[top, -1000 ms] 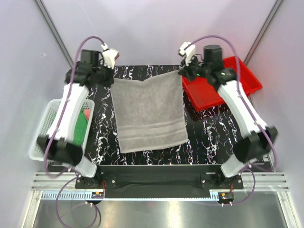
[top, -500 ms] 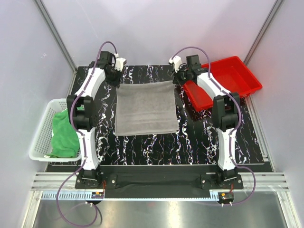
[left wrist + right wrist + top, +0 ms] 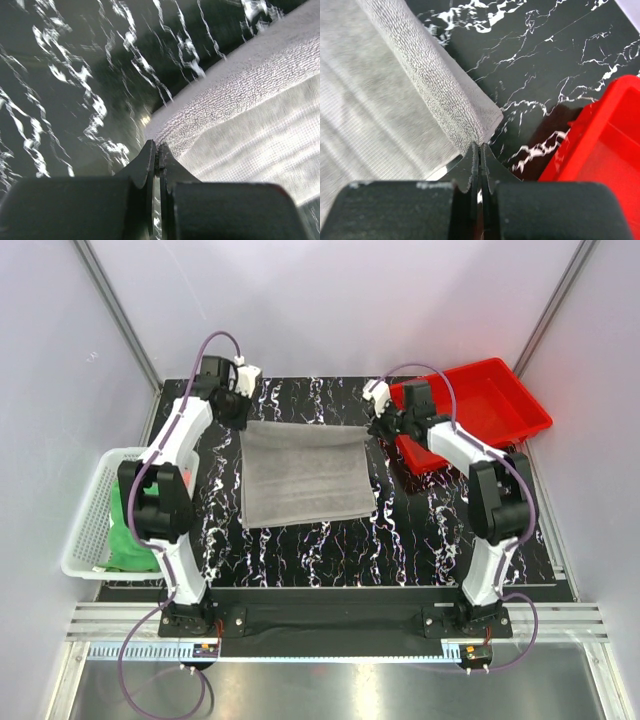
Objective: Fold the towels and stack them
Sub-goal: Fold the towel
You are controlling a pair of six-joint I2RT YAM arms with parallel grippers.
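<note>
- Top external view: a grey square terry towel (image 3: pixel 303 473) lies spread on the black white-veined marble tabletop (image 3: pixel 430 530), roughly midway between the two arms, its far edge folded over toward the near side.
- The left gripper (image 3: pixel 240 400) sits at the towel's far-left corner, and the right gripper (image 3: pixel 378 423) at its far-right corner.
- A white plastic lattice basket (image 3: pixel 88 530) stands off the table's left edge, with a bright green terry towel (image 3: pixel 125 540) bunched inside it.
- A red plastic tray (image 3: pixel 480 405) rests at the far-right corner of the table, just beside the right gripper.
- Left wrist view: the left gripper's (image 3: pixel 156 155) jaws are pressed together with a thin slip of grey towel (image 3: pixel 240 115) corner pinched between the tips; the rest of the cloth runs away to the right over the tabletop (image 3: pixel 60 75).
- Right wrist view: the right gripper's (image 3: pixel 479 152) jaws are clenched on the towel's (image 3: pixel 410 90) rolled corner hem, and the tray's (image 3: pixel 600 145) rim shows close on the right.
</note>
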